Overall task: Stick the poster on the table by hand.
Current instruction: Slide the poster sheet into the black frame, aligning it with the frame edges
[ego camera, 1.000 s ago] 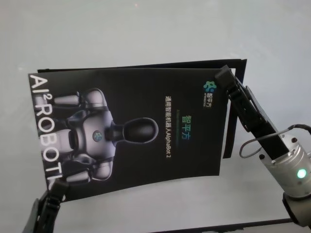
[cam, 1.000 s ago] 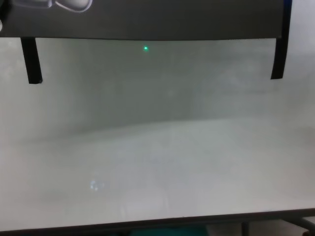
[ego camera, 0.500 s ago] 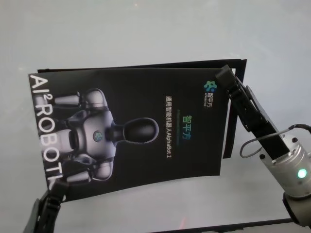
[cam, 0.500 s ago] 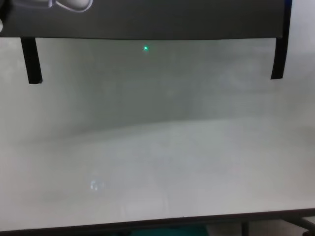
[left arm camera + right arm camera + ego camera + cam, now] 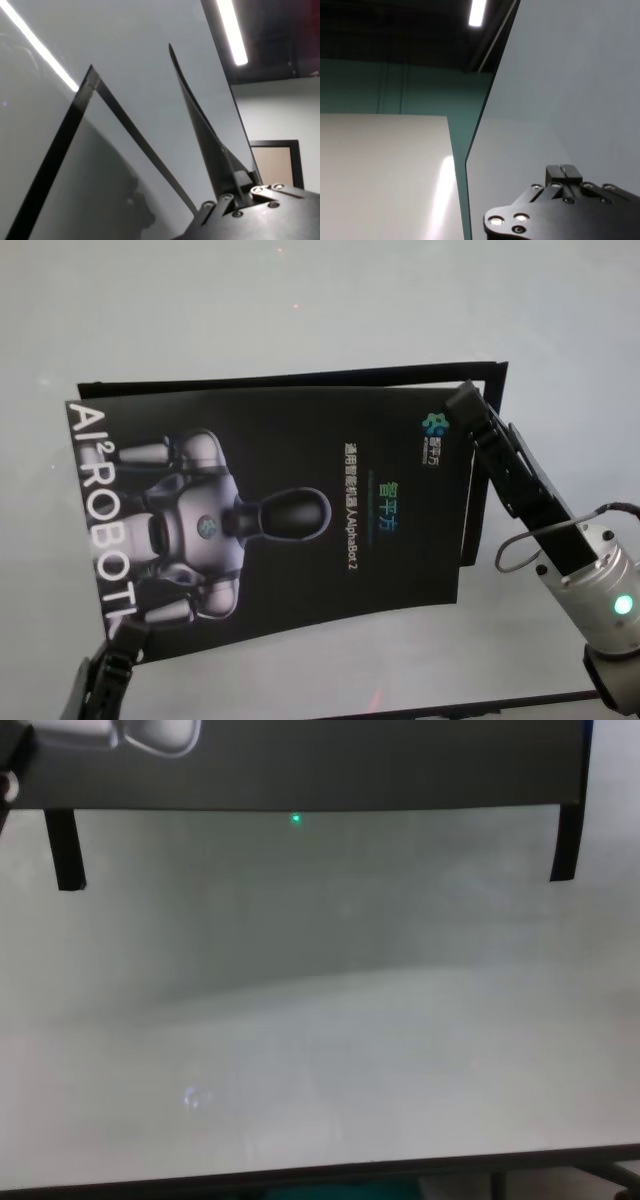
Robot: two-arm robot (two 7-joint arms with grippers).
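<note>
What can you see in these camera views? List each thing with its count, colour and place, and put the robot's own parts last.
poster: one, black with a silvery robot figure and pale lettering, held up off the board between the two grippers, slightly bowed.
tape outline: one rectangle of narrow black strips, on the upright board behind the poster; two strip ends show in the chest view.
board: one, pale grey-white with a dark lower edge, seen in every view.
left gripper: one, black, shut on the poster's lower left corner.
right gripper: one, black on a silver wrist, shut on the poster's upper right corner.
</note>
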